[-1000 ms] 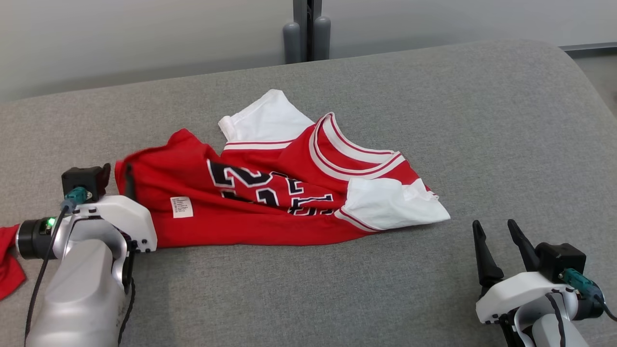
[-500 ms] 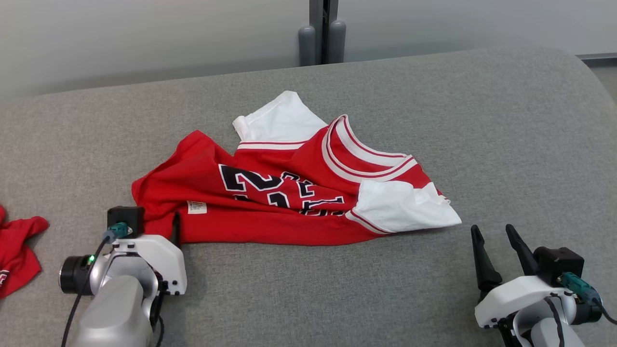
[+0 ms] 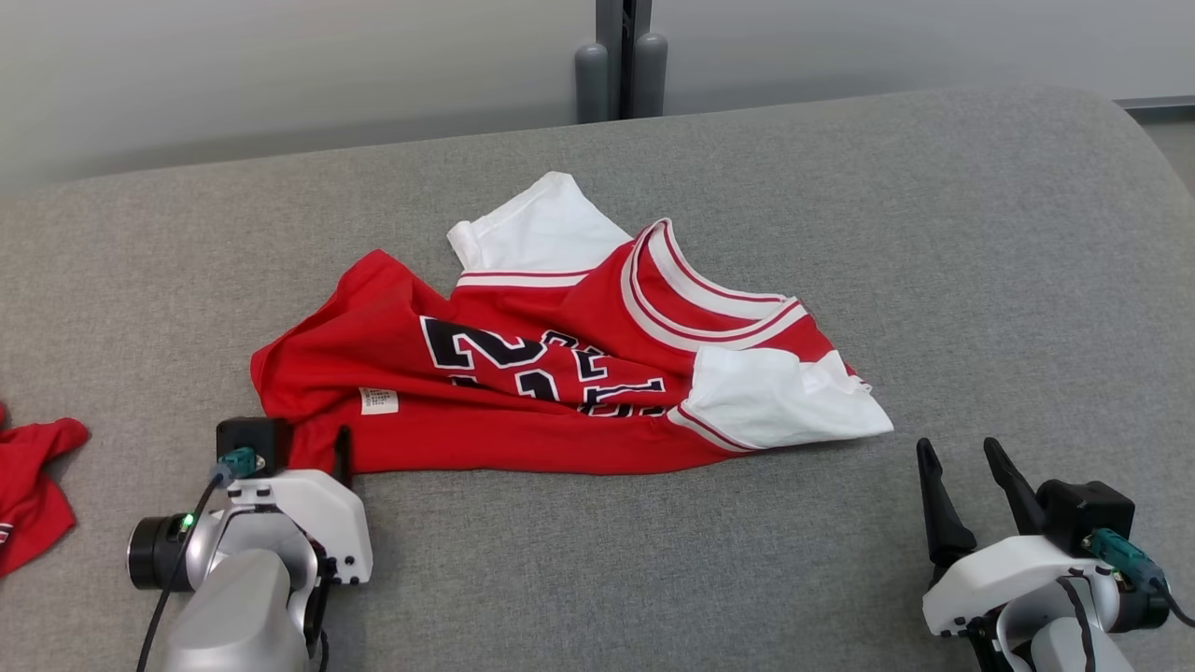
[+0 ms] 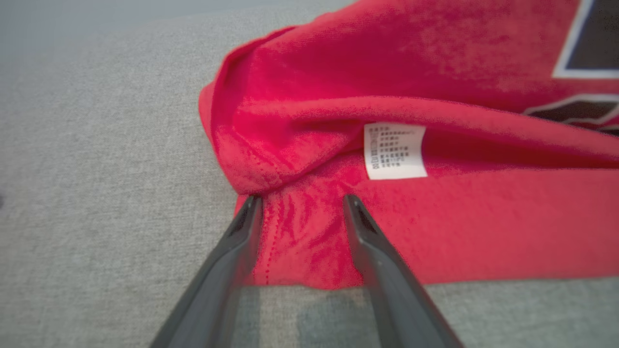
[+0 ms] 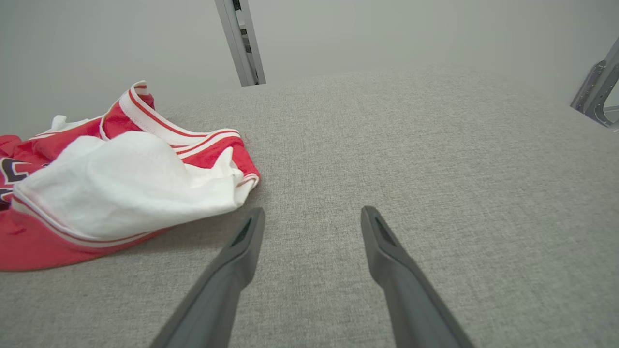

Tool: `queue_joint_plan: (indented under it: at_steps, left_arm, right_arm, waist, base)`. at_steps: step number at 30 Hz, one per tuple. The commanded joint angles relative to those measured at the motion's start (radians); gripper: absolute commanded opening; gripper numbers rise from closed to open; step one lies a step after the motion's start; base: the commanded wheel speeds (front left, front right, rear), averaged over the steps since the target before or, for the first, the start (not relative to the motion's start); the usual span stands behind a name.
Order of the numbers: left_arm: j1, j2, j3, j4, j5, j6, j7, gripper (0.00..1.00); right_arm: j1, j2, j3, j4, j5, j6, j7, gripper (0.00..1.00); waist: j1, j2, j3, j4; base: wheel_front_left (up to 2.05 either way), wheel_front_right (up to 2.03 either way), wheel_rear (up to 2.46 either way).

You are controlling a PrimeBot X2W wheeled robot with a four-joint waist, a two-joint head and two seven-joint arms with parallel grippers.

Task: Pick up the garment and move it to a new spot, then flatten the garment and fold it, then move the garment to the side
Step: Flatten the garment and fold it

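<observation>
Left pincer (image 4: 301, 198) spread at red jersey (image 3: 560, 322) hem; right pincer (image 5: 312, 210) spread, well apart

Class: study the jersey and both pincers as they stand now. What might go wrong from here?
1. The left pincer stands open over the bunched hem corner of the jersey; closing there may catch several layers.
2. The right pincer, open, sits off the white sleeve; one-sided pulling may skew the cloth.
</observation>
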State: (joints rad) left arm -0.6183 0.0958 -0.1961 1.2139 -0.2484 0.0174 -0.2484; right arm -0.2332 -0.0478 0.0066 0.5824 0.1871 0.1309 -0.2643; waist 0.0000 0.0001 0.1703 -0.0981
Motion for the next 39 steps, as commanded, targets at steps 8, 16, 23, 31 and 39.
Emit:
queue_joint_plan:
  at_steps: [8,16,23,31,39]
  left_arm:
    - [0.046,0.003,-0.001,-0.036,-0.015,0.001,-0.016,0.0]
    - [0.212,-0.006,0.025,-0.329,0.007,0.023,-0.017,0.0]
    - [0.496,-0.025,0.091,-0.654,0.047,0.05,-0.016,0.66]
    - [0.694,-0.039,0.12,-0.603,0.043,0.054,-0.017,1.0]
    - [0.686,-0.043,0.17,-0.705,0.053,0.071,-0.017,1.0]
  right_arm:
    - [0.003,-0.006,-0.007,0.006,0.006,0.0,0.0,1.0]
    - [0.044,-0.006,-0.022,0.025,0.007,0.0,0.0,1.0]
    - [0.076,-0.006,-0.029,0.031,0.007,0.0,0.0,1.0]
    - [0.093,-0.006,-0.027,0.029,0.009,0.0,0.0,1.0]
    - [0.11,-0.006,-0.011,-0.036,-0.018,0.0,0.0,1.0]
  waist:
    - [0.0,-0.0001,-0.022,0.018]
    - [0.0,-0.0001,-0.108,0.04]
    - [0.0,-0.0001,-0.178,0.05]
    - [0.0,-0.0001,-0.221,0.046]
    - [0.0,-0.0001,-0.245,0.048]
  base:
    - [0.0,0.0,0.0]
    - [0.0,0.0,0.0]
    - [0.0,0.0,0.0]
    - [0.0,0.0,0.0]
    - [0.0,0.0,0.0]
